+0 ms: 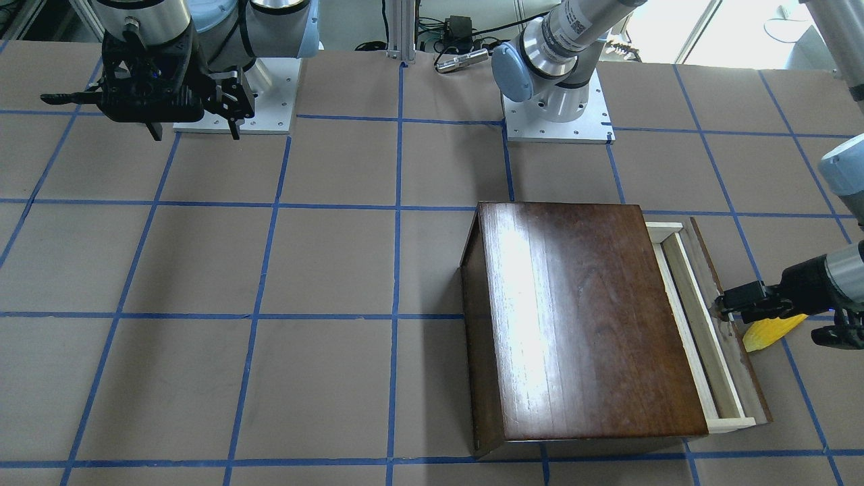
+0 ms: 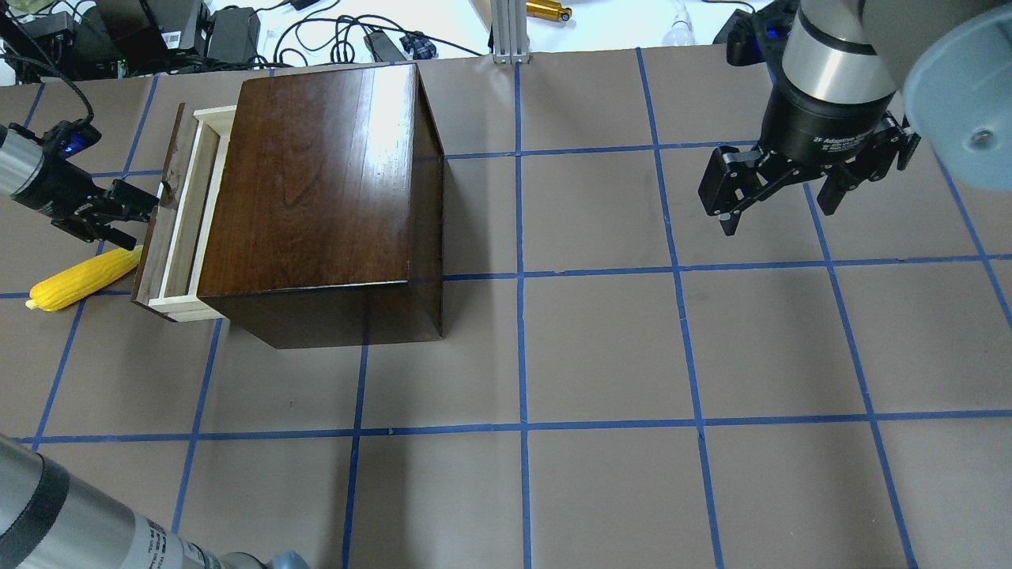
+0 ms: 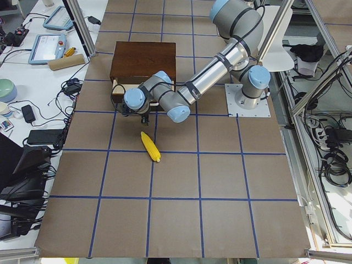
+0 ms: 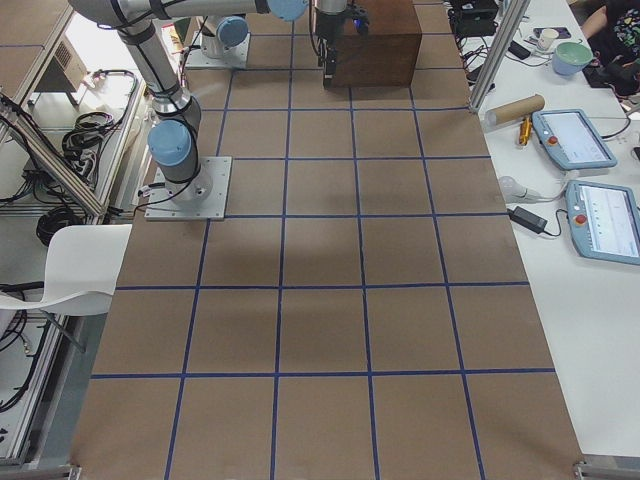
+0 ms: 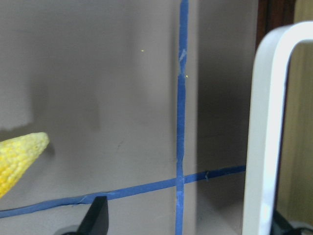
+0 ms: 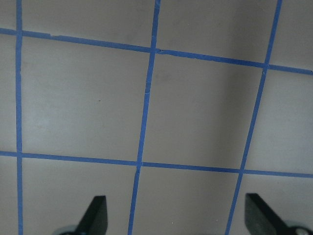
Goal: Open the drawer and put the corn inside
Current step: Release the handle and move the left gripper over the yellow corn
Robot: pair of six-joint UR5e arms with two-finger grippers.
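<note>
drawer point(image 2: 190, 213): part-open, my left fingers point(image 2: 134, 194) spread at its front. corn point(image 2: 83, 278): on table point(image 2: 601, 340), 8 o'clock of drawer, unplaced. right fingers point(image 2: 715, 186): spread.

One corn cob point(image 2: 83, 278), one wooden box point(image 2: 316, 182) holding one drawer point(image 2: 186, 221), on one counter point(image 2: 601, 348). Two robot arms, a left arm point(image 3: 214, 69) and a right arm point(image 2: 830, 63), each with one pincer: left pincer point(image 2: 145, 220), right pincer point(image 2: 779, 215). Two tablets point(image 4: 573, 138) point(image 4: 605, 220), one cardboard tube point(image 4: 513, 108).

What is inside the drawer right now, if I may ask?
The pulled-out part of the drawer shows only bare wood; the rest is hidden inside the box. The corn lies outside it.
</note>
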